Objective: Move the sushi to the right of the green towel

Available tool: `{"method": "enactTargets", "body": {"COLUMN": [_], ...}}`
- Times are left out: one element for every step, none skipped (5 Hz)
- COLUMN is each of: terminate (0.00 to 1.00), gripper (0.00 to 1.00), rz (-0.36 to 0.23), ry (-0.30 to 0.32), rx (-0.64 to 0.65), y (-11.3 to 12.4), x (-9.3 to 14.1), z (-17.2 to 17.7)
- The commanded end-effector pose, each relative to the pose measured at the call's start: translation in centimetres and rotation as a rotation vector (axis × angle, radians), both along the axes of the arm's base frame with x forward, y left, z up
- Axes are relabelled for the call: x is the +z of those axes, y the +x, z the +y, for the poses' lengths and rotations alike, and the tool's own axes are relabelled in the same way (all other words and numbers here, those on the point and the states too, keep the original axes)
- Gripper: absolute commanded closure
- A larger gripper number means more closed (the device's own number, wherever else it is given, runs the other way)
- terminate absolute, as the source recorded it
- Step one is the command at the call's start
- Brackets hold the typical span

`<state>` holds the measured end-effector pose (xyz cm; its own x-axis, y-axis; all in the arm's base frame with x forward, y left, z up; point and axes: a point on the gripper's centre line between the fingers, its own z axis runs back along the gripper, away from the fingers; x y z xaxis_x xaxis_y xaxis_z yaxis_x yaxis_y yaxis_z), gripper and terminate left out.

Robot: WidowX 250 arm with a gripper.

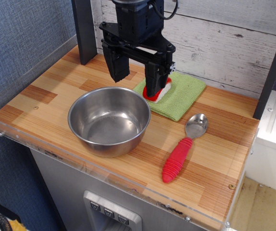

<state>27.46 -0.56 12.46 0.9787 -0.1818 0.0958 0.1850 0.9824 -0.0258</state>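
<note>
One steel bowl point(109, 120): empty | sushi point(160, 92) on green towel point(179, 96) | gripper point(136, 82) wide, straddling nothing

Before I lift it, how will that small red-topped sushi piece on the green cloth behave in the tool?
The small red-and-white toy sushi has a glossy rounded top, so it may slip if pinched high. It looks small, probably light. It sits on the soft light-green folded towel, which may drag or bunch if the tool presses down.

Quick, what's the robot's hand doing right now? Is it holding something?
Hand: open, fingers spread wide, holding nothing. One finger stands in front of the sushi on the towel; touching or not, cannot tell.
</note>
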Motion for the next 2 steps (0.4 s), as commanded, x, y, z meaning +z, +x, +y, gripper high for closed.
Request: {"method": "enactTargets", "body": {"terminate": [0.0, 0.0], "gripper": [0.0, 0.0], "rz": [0.0, -0.032], "ry": [0.0, 0.019], "rx": [0.0, 0.048], "y": [0.0, 1.1], "x": [0.0, -0.3], "z": [0.0, 0.8]}}
